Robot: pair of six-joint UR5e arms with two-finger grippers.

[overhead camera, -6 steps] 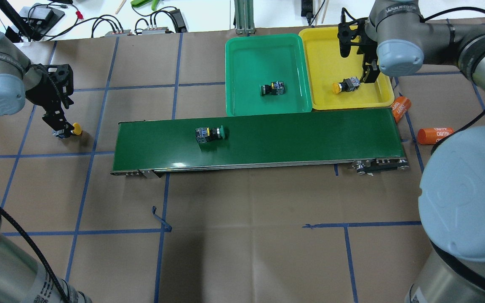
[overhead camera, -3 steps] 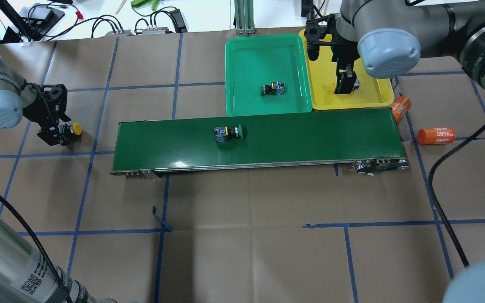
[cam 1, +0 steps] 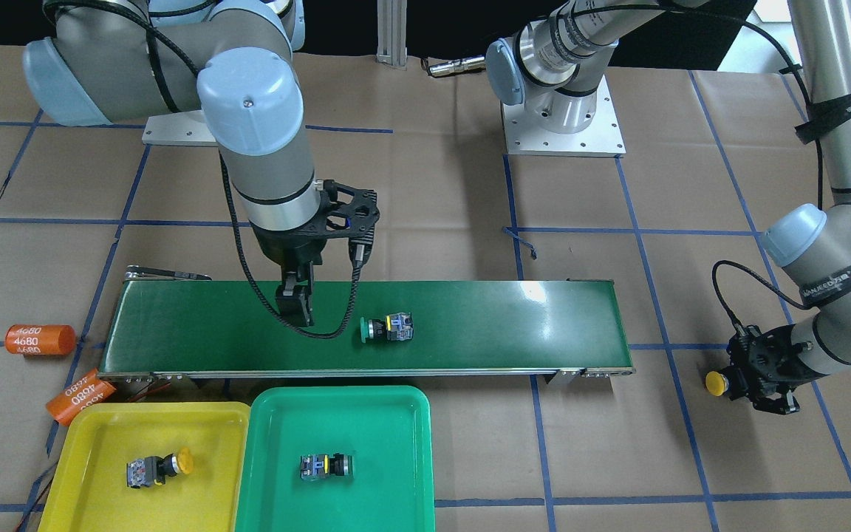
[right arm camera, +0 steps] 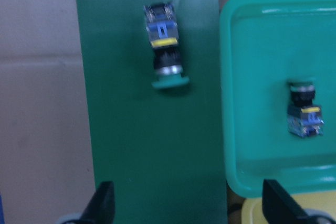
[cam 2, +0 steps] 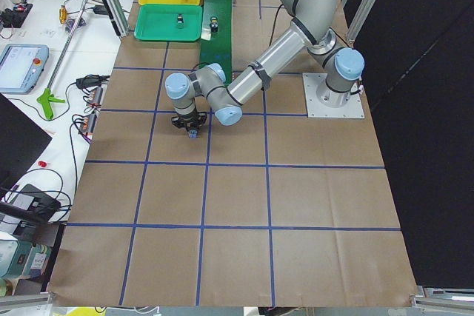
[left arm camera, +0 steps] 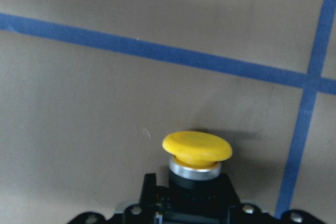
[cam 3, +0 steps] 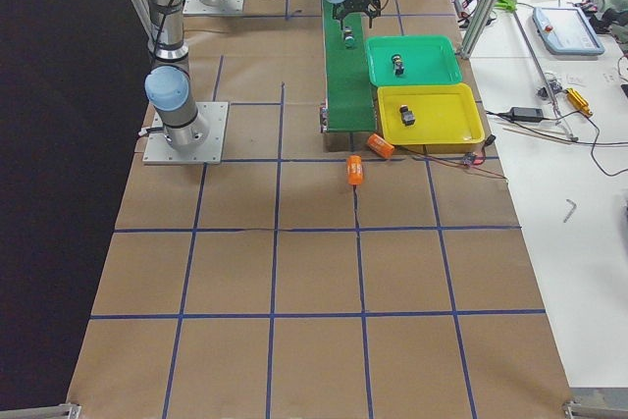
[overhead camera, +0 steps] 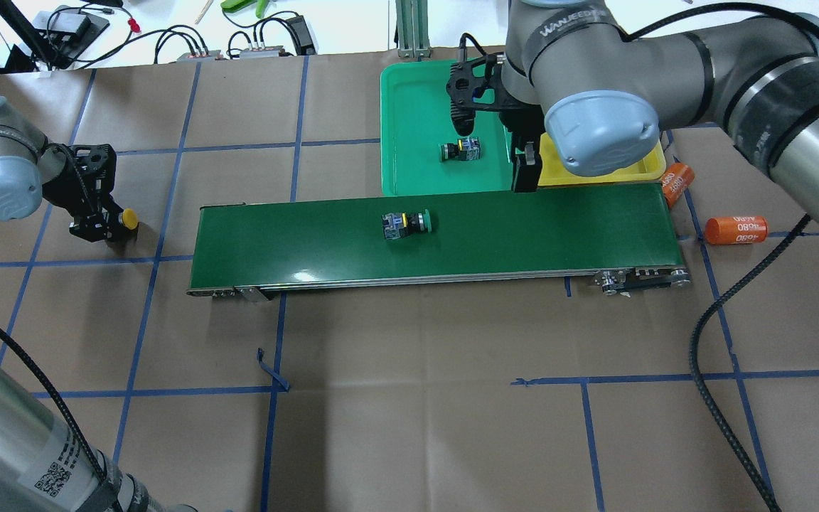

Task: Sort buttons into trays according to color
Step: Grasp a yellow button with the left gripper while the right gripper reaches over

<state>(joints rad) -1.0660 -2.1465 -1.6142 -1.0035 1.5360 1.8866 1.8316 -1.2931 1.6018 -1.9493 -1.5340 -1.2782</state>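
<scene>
Left gripper (overhead camera: 102, 226): closed on the black body of the held button (overhead camera: 129, 218). The yellow cap (left arm camera: 197, 148) projects beyond the jaws and points right, toward the belt (overhead camera: 559, 227).
Held button, location: low over the table (overhead camera: 409, 398), near the belt's left end but apart from it. The wrist view shows its shadow on the brown paper, near a blue tape line (left arm camera: 157, 53). Contact with the table cannot be told.
Right gripper (right arm camera: 190, 208): open wide and empty. One finger (right arm camera: 104, 203) stands at each bottom corner of the wrist view, well apart.
Right gripper, location: above the right half of the belt, by its far edge, near where the two trays meet.
Belt button (overhead camera: 406, 225): green cap. It lies on its side near the middle of the belt, cap pointing right. It is left of the right gripper and apart from it.
Green tray (overhead camera: 416, 99): set along the far side of the belt.
Green-tray button (overhead camera: 461, 150): green cap. It lies on its side inside the green tray, cap pointing left, clear of the rim.
Yellow tray (cam 1: 93, 443): touches the green tray's right side. In the overhead view the right arm covers most of it.
Yellow-tray button (cam 1: 156, 468): yellow cap. It lies on its side inside the yellow tray, clear of the rim.
Cylinders: two, orange, marked 4680, on the table at the belt's right end. One (overhead camera: 676, 183) lies just beside the yellow tray's near right corner, and the other (overhead camera: 736, 229) lies farther right.
</scene>
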